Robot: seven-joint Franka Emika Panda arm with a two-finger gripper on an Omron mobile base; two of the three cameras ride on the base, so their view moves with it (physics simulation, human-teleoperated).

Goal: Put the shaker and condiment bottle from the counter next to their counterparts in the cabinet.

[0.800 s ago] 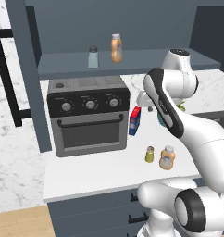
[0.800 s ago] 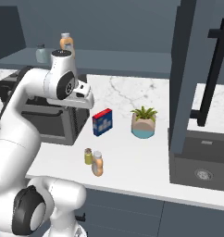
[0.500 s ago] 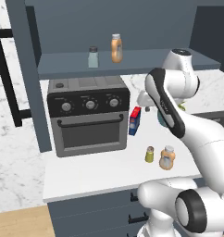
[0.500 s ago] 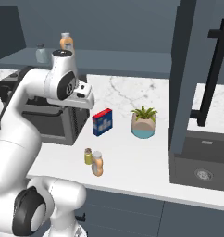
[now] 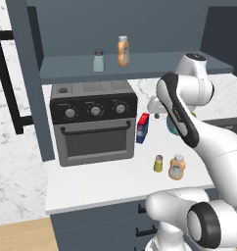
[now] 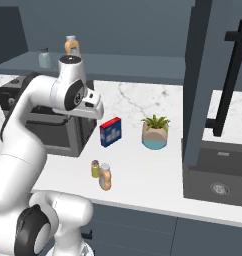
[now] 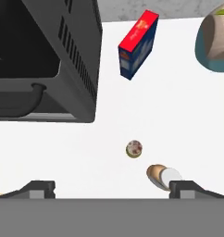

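Left base view: the shaker (image 5: 158, 163) and condiment bottle (image 5: 177, 167) stand side by side on the counter (image 5: 101, 181), right of the toaster oven (image 5: 93, 121).

Right base view: both sit in front of the red-and-blue box (image 6: 110, 131).

Hand view: my gripper (image 7: 111, 187) is spread wide, empty, high above both items.

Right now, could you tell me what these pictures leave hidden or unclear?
- Plant pot: left base view, mostly behind the arm.
- Toaster oven: right base view, front covered by the arm.
- Condiment bottle: hand view, partly covered by the right fingertip.
- Shaker: hand view, only its top shows.
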